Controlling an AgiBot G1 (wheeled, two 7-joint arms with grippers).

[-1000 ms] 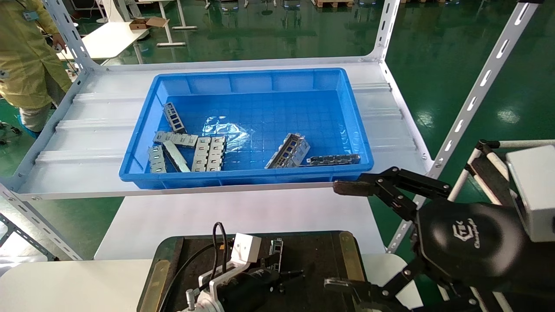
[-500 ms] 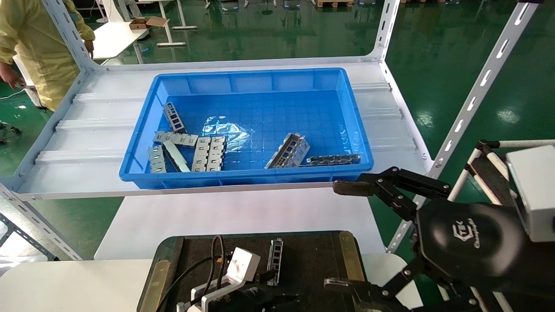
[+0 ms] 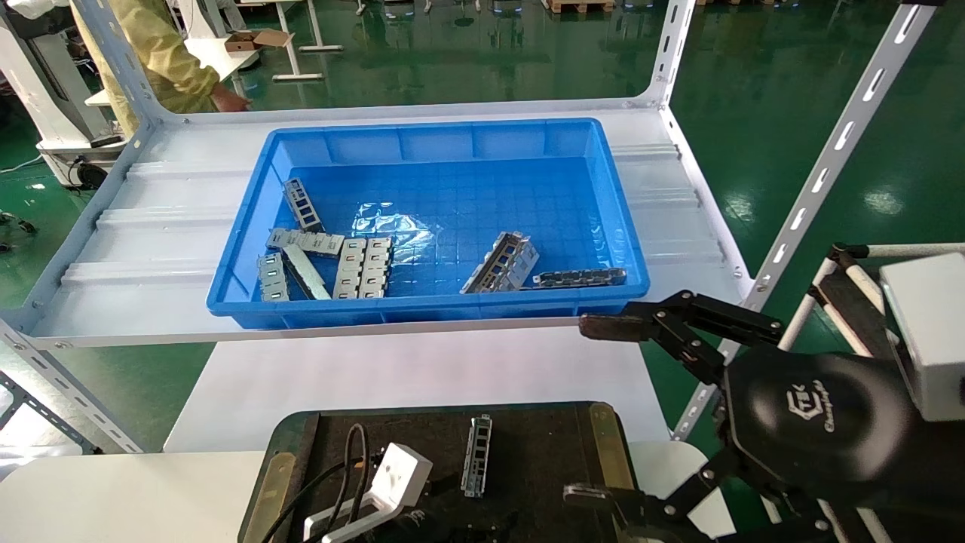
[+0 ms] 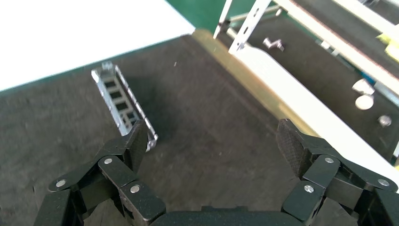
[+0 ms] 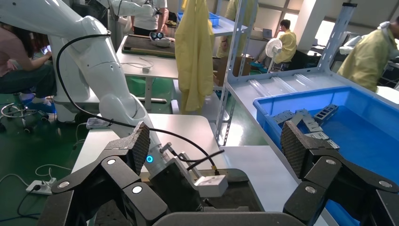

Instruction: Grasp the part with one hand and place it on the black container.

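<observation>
— Where's the part?
— I see it lying flat on the black container (image 3: pixel 543 452), near the far edge: the part (image 3: pixel 476 455).
— Grippers?
— My right gripper (image 5: pixel 212 146) idles spread wide beside the container; the left gripper (image 4: pixel 211 141) hovers over it, wide open, empty.

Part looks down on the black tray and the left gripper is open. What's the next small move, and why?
Probably lift the left gripper clear and draw it back, away from the blue bin. The part lies flat on the black container, free of the open fingers, so this placement looks done. More brackets wait in the bin. The right gripper hangs open on the right, beside the container.
</observation>
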